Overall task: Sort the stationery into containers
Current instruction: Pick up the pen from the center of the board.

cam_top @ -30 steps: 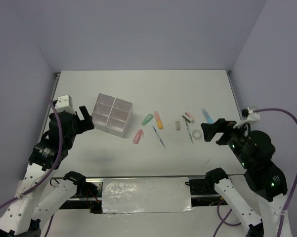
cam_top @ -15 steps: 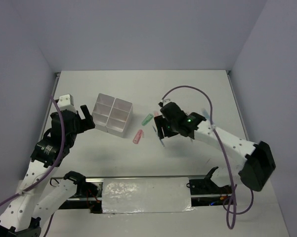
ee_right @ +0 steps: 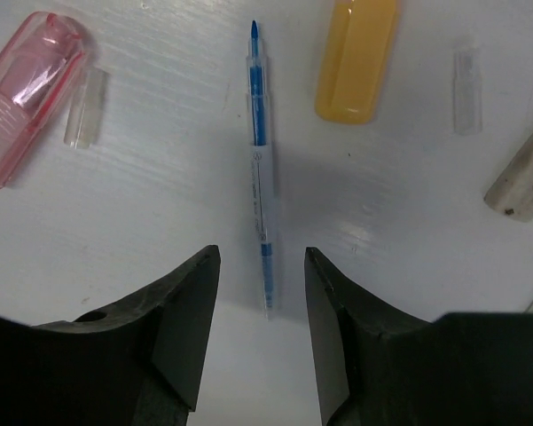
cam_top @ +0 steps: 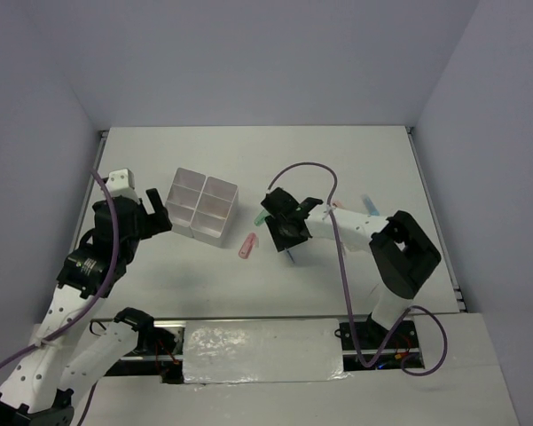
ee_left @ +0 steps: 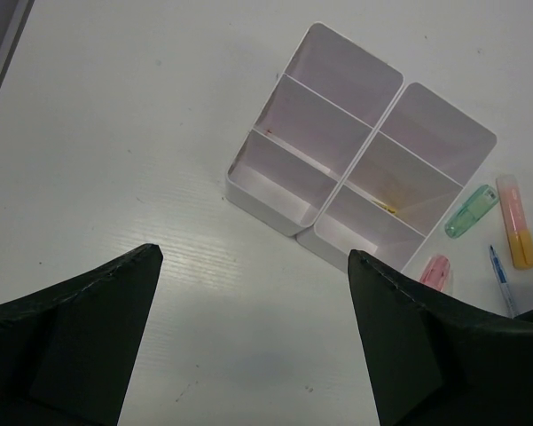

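The container, a whitish six-compartment box, stands left of centre. My right gripper hovers low over a thin blue pen. Its jaws straddle the pen's near end with a gap on each side, touching nothing. An orange-yellow marker, a pink marker and a tan eraser lie around the pen. The pink marker and a green marker sit between box and gripper. My left gripper is open and empty, just left of the box.
A blue marker lies beyond my right arm, which covers the middle items. Two small clear caps lie near the pen. A tiny yellow bit sits in one compartment. Walls close the left, back and right.
My right arm swung from the right side to the middle and came down over the blue pen, its jaws narrowing from wide open. The left arm stayed put.
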Controlling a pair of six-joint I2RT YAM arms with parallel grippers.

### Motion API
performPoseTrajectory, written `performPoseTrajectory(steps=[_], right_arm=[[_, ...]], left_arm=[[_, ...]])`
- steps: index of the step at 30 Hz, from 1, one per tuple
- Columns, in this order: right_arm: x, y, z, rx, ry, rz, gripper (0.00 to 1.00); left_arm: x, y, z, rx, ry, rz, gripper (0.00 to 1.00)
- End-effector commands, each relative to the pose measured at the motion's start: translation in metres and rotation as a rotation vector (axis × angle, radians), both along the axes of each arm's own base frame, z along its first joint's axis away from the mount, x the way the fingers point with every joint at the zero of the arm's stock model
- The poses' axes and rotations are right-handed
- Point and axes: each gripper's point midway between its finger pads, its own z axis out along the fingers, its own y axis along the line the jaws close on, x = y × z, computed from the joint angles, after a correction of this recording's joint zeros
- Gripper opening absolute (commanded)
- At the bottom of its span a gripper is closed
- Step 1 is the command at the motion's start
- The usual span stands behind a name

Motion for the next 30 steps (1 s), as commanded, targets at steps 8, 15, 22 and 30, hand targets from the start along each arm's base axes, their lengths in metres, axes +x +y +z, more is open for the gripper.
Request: performPoseTrajectory(steps=[8,15,22,30], right_arm=[[0.029,0.025,-0.013,0.009,-0.061,0.027,0.43],[0.022,0.018,-0.036,-0.03,-0.017,0.018,0.31],[0.005,0.013,-0.019,0.026,-0.03,-0.001,0.07],[-0.016,-0.004,0.07,0.221,-0.181,-0.037,0.0]], left_arm=[[0.006,-0.009,0.005,-0.002,-0.013,-0.054,0.99],[0.006,-0.009,0.003,-0.002,-0.007,-0.052,0.99],[0.01,-0.018,-0.002,-0.028,0.018,-0.073,0.99],[0.02,-0.049,0.008,-0.129,0.069,-0.141,0.99]])
